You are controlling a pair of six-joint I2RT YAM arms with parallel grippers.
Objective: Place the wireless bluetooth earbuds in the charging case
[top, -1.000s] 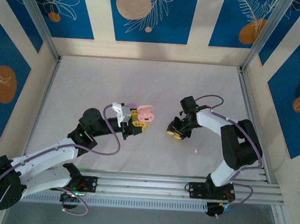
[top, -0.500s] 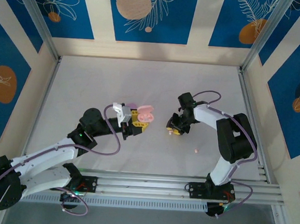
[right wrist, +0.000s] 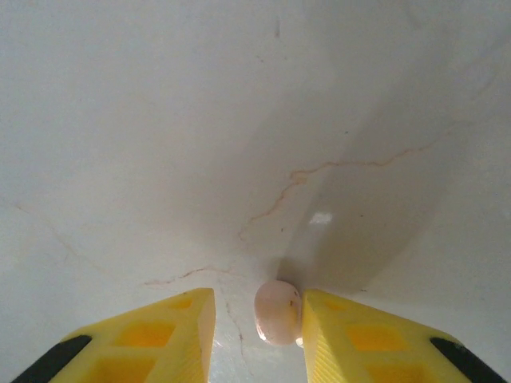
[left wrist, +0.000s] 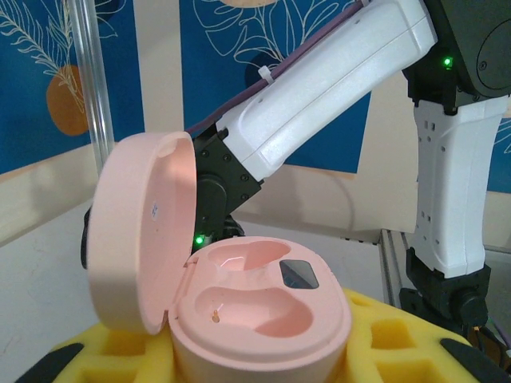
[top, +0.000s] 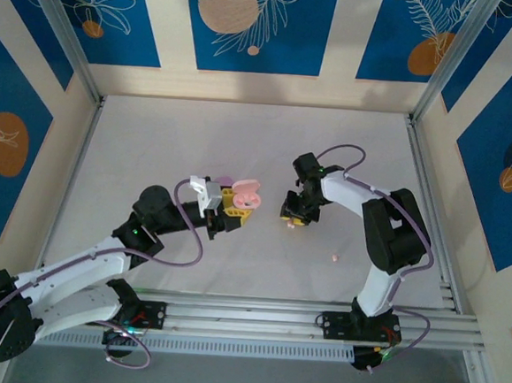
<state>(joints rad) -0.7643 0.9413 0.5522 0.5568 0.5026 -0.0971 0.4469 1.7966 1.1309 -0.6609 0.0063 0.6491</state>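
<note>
Earbud [right wrist: 277, 311] lies on the table [top: 242, 137] between the right gripper's [top: 293, 217] fingers; the charging case [left wrist: 255, 311] sits in the left gripper [top: 237, 201].
The left gripper is clamped on the pink case's base, with the lid [left wrist: 140, 231] swung up and the wells showing. The right gripper's yellow fingers [right wrist: 160, 335] stand parted around the peach-pink earbud, which rests against one finger with a gap to the other. A second tiny pinkish bud [top: 333, 257] lies well apart.

The charging case [left wrist: 263, 319] is peach-pink, the earbud [right wrist: 277, 311] pale pink, the finger pads [right wrist: 144, 339] yellow, the table [right wrist: 200, 120] off-white with faint veins, the wall panels [top: 277, 42] blue with white leaves.
</note>
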